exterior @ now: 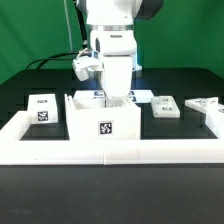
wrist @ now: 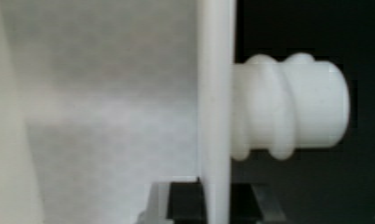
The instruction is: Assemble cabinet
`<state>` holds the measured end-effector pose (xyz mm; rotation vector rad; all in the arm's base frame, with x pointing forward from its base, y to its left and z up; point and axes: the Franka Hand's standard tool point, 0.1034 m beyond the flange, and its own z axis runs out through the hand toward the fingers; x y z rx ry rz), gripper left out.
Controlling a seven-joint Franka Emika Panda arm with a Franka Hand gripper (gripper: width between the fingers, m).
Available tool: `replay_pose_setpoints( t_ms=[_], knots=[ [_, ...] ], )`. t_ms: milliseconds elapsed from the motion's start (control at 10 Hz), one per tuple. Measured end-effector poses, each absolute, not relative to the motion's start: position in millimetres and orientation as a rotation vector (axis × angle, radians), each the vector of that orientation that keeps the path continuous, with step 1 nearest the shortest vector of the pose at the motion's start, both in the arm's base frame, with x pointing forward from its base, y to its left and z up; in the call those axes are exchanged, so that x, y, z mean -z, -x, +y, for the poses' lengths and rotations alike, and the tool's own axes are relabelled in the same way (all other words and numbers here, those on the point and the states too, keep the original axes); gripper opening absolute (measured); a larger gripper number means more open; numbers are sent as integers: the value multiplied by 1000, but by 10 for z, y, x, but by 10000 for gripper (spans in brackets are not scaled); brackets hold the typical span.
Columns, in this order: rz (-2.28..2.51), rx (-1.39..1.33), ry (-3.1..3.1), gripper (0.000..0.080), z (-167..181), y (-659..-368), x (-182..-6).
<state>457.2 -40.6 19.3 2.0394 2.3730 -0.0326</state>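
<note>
Care is called for in this step: the thin white panel should be kept upright and its ribbed peg lined up squarely before anything is pressed home. The cabinet is seen at the centre of the exterior view, behind the white rail frame. The gripper is seen at its open top, with dark pads apparently clamped, barely apart, on the panel's edge.
</note>
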Motion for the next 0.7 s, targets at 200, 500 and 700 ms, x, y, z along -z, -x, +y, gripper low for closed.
replay_pose_setpoints(
  t_ms=[200, 500, 700],
  knots=[
    [2373, 33, -2039, 34, -406, -4572, -193],
    [2325, 12, -2094, 34, -171, -4644, -192],
    [2260, -18, -2155, 34, 83, -4791, -193]
  ],
)
